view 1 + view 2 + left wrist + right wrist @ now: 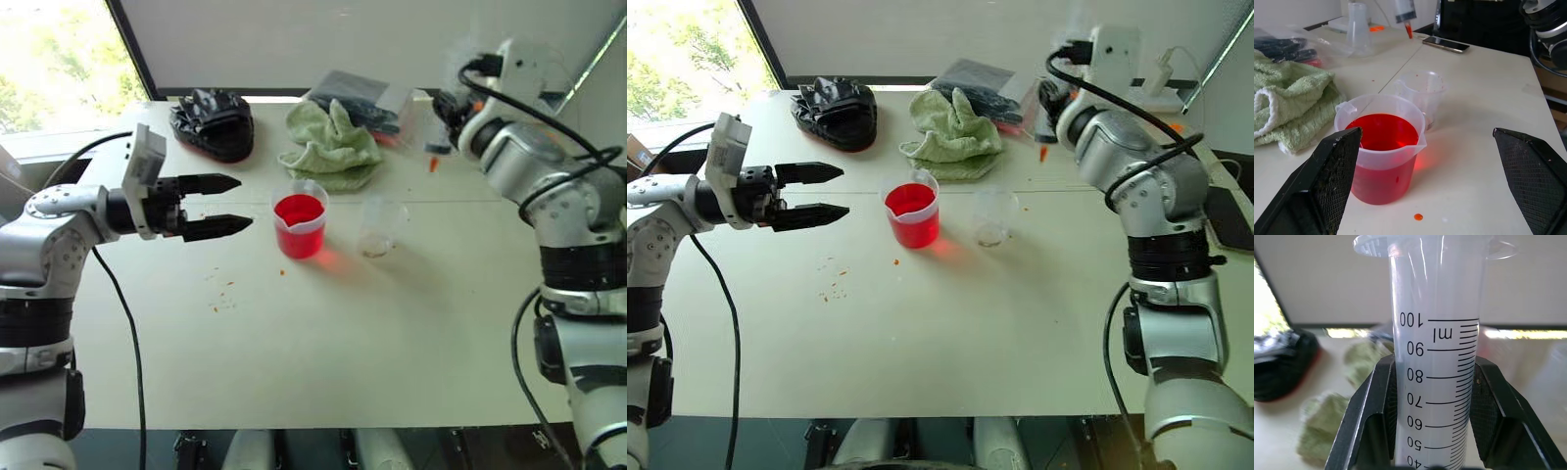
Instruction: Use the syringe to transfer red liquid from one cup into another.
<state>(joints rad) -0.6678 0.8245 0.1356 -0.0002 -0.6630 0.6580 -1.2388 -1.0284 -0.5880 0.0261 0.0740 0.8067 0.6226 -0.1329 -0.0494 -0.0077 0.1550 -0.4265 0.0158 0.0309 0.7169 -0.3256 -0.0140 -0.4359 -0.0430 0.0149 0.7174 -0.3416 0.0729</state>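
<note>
Holding the syringe [1437, 362] clenched mid-barrel, the right end effector [1435, 406] is up at about 1 o'clock from the spouted beaker [300, 223], orange nozzle tip pointing down over the far counter [392, 333]. Left end effector [223, 206] is released, jaws wide, level, at 9 o'clock of the beaker, near but not touching. Red liquid [1382, 132] sits in the beaker; the small clear cup [379, 227] stands just beside it at 3 o'clock, looks near empty. Green towel [333, 147] at 12. Risks: grip covers the barrel, plunger unreachable; nozzle misaligned clips the rim and tips the beaker; drips between cups add to the specks already on the counter.
</note>
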